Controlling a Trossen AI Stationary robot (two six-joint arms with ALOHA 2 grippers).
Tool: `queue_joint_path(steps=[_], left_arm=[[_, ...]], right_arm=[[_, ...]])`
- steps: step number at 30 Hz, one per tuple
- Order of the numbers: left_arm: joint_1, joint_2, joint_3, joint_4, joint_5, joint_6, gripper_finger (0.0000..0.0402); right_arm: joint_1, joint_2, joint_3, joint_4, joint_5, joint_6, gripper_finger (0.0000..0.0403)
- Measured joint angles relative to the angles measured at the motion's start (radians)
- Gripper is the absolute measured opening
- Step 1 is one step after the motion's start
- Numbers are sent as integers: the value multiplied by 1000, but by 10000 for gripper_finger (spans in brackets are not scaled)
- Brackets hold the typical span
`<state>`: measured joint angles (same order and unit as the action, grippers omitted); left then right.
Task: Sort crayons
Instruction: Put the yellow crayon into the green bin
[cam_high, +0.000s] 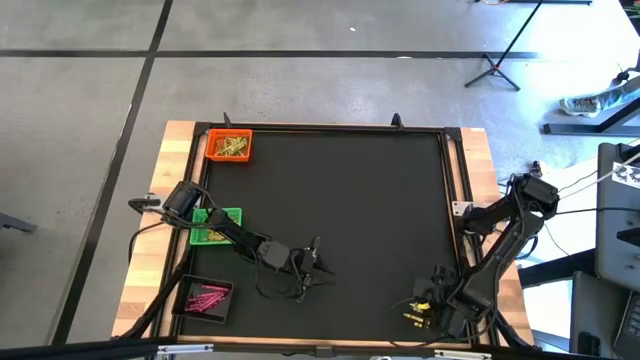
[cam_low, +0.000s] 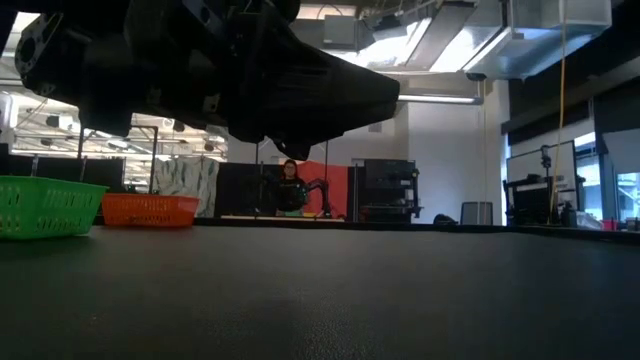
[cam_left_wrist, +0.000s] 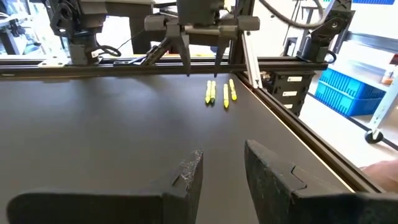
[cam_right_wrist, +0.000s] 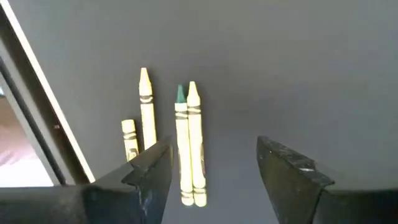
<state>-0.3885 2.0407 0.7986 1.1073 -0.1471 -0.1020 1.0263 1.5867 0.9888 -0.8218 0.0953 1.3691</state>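
A black table mat (cam_high: 340, 200) holds three small trays along its left edge: orange tray (cam_high: 229, 146), green tray (cam_high: 216, 226), black tray (cam_high: 205, 297) with pink crayons. My right gripper (cam_right_wrist: 211, 171) hovers with fingers spread wide, empty, over four loose yellowish crayons (cam_right_wrist: 186, 143) near the mat's front right corner, while my left gripper (cam_left_wrist: 233, 171) waits empty, part open, at the front centre. To pick cleanly, I should straddle one crayon across its length, clear of its touching neighbour.

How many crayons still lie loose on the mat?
4 in one cluster under the open right gripper, near the mat's right front corner: a touching pair, one beside it, one partly hidden by a finger.
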Motion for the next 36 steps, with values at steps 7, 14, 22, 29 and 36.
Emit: queue_joint_path(steps=[7, 14, 22, 29, 36], left_arm=[[0, 0, 0, 0, 0, 0, 102], [0, 0, 0, 0, 0, 0, 102], [0, 0, 0, 0, -1, 0, 102], [0, 0, 0, 1, -28, -3, 102], [0, 0, 0, 2, -29, -3, 102]], right_arm=[[2, 1, -61, 82, 5, 18, 225], [2, 1, -115, 136, -2, 39, 225], [2, 1, -155, 193, -27, 37, 225], [1, 0, -172, 186, -27, 37, 225], [0, 0, -172, 113, -59, 45, 211]])
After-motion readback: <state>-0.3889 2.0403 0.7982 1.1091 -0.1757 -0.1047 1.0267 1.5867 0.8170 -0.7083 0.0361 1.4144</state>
